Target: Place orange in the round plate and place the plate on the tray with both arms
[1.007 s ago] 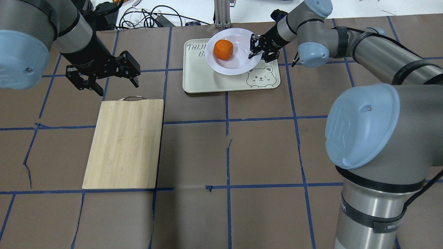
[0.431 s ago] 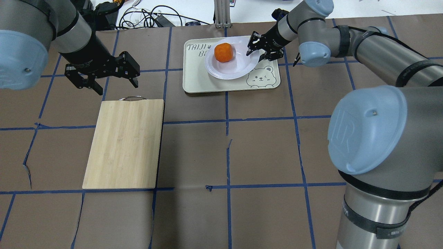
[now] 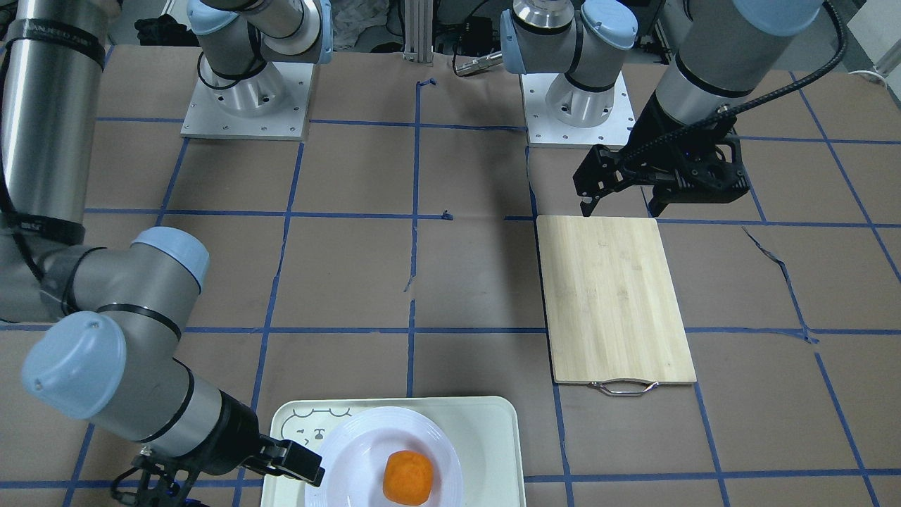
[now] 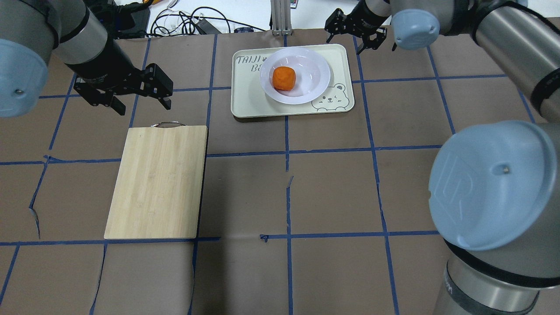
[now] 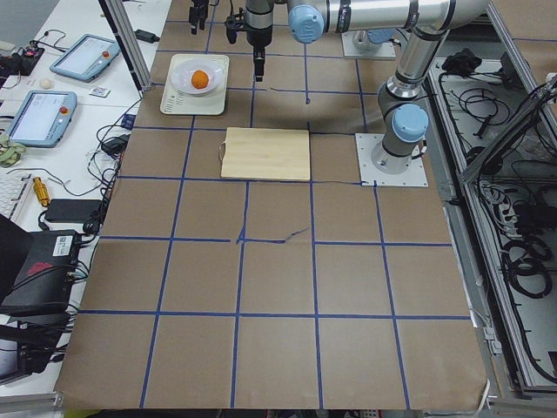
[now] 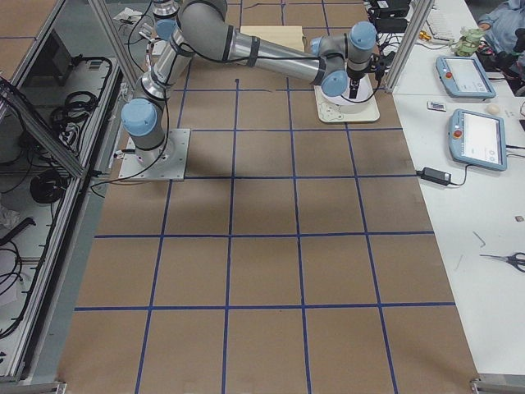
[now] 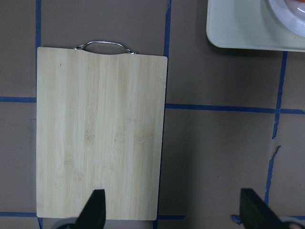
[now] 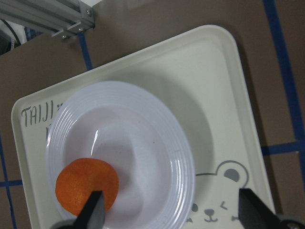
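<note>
The orange [image 4: 284, 78] lies in the white round plate [image 4: 313, 70], left of its centre. The plate rests flat on the cream tray [image 4: 247, 103] with the bear drawing, at the table's far middle. My right gripper [image 4: 355, 36] hovers open beyond the tray's far right corner, holding nothing. Its wrist view looks down on the orange [image 8: 86, 187], the plate [image 8: 162, 143] and the tray [image 8: 224, 90], with both fingertips spread wide. My left gripper [image 4: 142, 105] hangs open and empty over the wooden board.
A wooden cutting board [image 4: 157, 181] with a metal handle lies at the left, also seen in the left wrist view as the board [image 7: 100, 133]. Cables [image 4: 183, 22] and an aluminium post [image 4: 280, 17] sit past the table's far edge.
My right gripper has let go of the plate's rim, opened and pulled up and back beyond the tray. The plate went from tilted to flat on the tray. The left arm barely shifted.
</note>
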Action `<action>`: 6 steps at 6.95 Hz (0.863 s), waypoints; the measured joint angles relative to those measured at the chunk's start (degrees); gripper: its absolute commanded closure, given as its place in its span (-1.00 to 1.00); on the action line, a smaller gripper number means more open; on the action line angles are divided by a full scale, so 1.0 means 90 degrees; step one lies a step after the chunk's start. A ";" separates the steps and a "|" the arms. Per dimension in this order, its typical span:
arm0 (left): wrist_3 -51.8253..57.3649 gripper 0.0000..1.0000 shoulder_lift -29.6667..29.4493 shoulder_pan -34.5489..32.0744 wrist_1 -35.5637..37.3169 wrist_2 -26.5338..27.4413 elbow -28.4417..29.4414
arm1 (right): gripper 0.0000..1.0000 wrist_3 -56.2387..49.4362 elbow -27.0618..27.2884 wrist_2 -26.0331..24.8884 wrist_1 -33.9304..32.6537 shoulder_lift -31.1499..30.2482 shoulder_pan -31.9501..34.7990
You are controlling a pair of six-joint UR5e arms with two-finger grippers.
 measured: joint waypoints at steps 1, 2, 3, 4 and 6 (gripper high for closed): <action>0.0009 -1.00 0.0074 -0.0001 -0.0017 0.0013 -0.0008 | -1.00 -0.0186 -0.0112 -0.0586 0.0804 -0.0512 0.0048; 0.0010 -1.00 0.0128 0.0000 -0.0024 0.0022 -0.0009 | -1.00 -0.0478 -0.0153 -0.1167 0.1500 -0.0983 0.0159; 0.0006 -1.00 0.0178 0.0002 -0.0026 0.0025 -0.0010 | -1.00 -0.0755 -0.0073 -0.1640 0.2140 -0.1497 0.0365; 0.0006 -1.00 0.0216 0.0001 -0.0027 0.0024 -0.0015 | -1.00 -0.0950 0.0185 -0.1838 0.2561 -0.2002 0.0640; 0.0012 -1.00 0.0242 -0.0001 -0.0028 0.0012 -0.0016 | -1.00 -0.1075 0.0797 -0.1877 0.2723 -0.2485 0.0882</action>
